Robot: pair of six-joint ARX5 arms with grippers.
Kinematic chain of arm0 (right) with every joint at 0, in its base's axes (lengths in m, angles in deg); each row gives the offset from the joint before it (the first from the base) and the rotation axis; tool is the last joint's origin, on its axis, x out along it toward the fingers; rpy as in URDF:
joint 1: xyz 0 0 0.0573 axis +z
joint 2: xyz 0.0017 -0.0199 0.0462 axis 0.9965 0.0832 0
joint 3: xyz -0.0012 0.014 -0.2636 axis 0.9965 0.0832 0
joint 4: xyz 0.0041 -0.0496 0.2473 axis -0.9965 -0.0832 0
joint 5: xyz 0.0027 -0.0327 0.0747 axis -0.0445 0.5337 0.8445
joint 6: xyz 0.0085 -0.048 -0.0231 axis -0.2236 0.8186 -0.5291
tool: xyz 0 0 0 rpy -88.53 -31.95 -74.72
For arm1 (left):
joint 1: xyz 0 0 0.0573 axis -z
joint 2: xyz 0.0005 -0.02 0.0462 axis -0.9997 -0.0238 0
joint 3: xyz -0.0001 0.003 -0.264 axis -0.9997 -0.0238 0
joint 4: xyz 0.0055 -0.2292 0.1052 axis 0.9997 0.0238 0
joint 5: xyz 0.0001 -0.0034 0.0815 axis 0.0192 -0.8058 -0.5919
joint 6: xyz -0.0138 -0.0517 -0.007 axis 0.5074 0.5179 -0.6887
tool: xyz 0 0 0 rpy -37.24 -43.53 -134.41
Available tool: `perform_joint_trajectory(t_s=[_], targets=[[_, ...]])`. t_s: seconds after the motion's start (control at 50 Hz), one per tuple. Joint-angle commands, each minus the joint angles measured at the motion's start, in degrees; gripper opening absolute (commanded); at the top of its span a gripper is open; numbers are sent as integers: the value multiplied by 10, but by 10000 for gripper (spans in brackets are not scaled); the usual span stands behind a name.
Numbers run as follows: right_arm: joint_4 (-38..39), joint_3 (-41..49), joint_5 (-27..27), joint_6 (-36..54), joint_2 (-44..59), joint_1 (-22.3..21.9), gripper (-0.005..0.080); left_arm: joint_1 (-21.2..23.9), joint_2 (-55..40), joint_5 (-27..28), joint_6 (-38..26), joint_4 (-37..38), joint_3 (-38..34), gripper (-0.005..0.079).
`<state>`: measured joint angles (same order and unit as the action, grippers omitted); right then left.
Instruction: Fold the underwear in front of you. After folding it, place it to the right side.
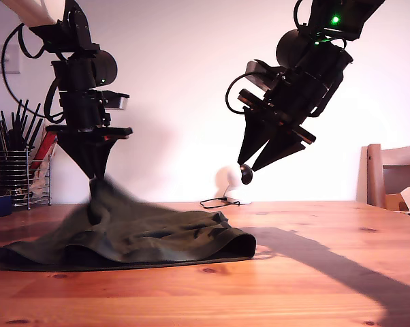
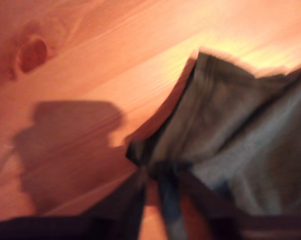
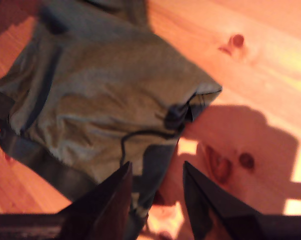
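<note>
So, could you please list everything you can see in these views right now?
underwear: one, dark olive, on the table, one corner lifted
table: one, orange-brown wood, under everything
camera: one, white, round, far table edge
cable: one, black, beside the camera
rack: one, wire, holding dark utensils, exterior view's left
chair: one, wooden, exterior view's right
my first end effector: black, pinching the underwear
my second end effector: black, open, above the table
</note>
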<state>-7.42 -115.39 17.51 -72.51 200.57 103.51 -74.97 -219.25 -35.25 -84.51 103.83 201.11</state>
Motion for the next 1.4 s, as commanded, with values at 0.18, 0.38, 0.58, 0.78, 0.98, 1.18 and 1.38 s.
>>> perform_joint_trajectory(t_s=[0.18,0.38,0.58,0.78,0.98,1.18,1.38], targets=[[-19,6,1,7,1,13,277,5,-24,7,6,46,-8,288],[-31,6,0,18,2,15,257,31,-24,152,31,64,-8,221],[-96,6,0,15,17,10,258,72,-24,185,30,63,-8,231],[-112,6,0,-2,60,19,323,94,-27,180,30,38,-8,258],[-111,6,0,-15,92,38,390,93,-28,179,30,67,-8,257],[-99,6,0,-22,97,47,394,93,-28,179,30,68,-9,257],[-96,6,0,-28,114,52,393,89,-28,179,30,71,-9,257]])
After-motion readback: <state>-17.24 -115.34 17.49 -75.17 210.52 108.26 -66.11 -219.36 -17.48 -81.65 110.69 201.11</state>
